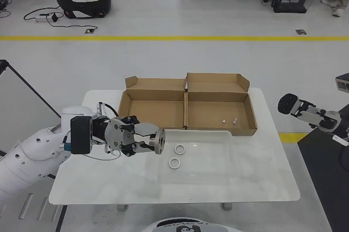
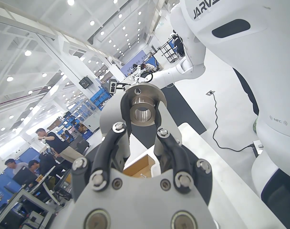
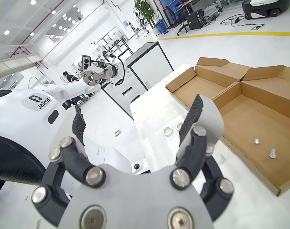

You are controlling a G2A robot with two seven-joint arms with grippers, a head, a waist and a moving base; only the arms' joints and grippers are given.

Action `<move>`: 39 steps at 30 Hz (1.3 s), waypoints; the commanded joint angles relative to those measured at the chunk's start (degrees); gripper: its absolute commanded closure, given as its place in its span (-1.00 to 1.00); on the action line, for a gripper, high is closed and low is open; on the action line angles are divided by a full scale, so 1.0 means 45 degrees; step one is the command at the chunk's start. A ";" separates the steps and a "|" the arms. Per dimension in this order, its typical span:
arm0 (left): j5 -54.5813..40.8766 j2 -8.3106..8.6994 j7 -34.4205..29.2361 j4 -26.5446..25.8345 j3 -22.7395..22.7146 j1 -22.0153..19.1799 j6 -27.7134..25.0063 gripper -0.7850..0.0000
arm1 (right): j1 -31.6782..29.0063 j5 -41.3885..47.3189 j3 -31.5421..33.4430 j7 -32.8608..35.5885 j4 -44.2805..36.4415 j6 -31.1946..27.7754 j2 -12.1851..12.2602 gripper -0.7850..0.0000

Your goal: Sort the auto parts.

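The left gripper has its black-padded fingers clenched on a round silver metal flange with a raised hollow hub. They pinch the hub from both sides. The flange is held above the left part of the white tabletop, turned on its side with its flat disc facing the tabletop's right. It hangs in front of the left of 2 open brown cardboard boxes and just beside the left end of a shallow clear plastic tray.

2 small silver metal rings lie flat in the left part of the tray, near each other but apart. The right cardboard box touches the left one along a shared wall. On its floor, near the front wall, 2 small silver bolts lie just beside each other.

The right gripper is beyond the right edge of the tabletop, well apart from the boxes and tray. Its ridged fingers are spread wide with nothing between them.
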 commanded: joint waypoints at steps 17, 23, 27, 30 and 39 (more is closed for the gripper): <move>-0.1695 -0.0370 0.1012 -0.1049 -0.0110 0.0601 0.1018 1.00 | 0.0000 -0.0001 0.0000 0.0000 0.0000 0.0000 0.0000 -1.00; -0.2692 -0.0538 0.1758 -0.1357 0.0116 0.0561 0.1762 1.00 | 0.0000 -0.0001 0.0000 0.0000 0.0000 0.0000 0.0000 -1.00; -0.3232 -0.0627 0.2379 -0.1594 0.0246 0.0459 0.2382 1.00 | 0.0000 -0.0001 0.0000 0.0000 0.0000 0.0000 0.0000 -1.00; -0.3582 -0.0679 0.2846 -0.1849 0.0405 0.0394 0.2847 1.00 | 0.0000 -0.0001 0.0000 0.0000 0.0000 0.0000 0.0000 -1.00; -0.3594 -0.0660 0.3529 -0.1931 0.1068 -0.0054 0.3529 1.00 | 0.0000 -0.0001 0.0000 0.0000 0.0000 0.0000 0.0000 -1.00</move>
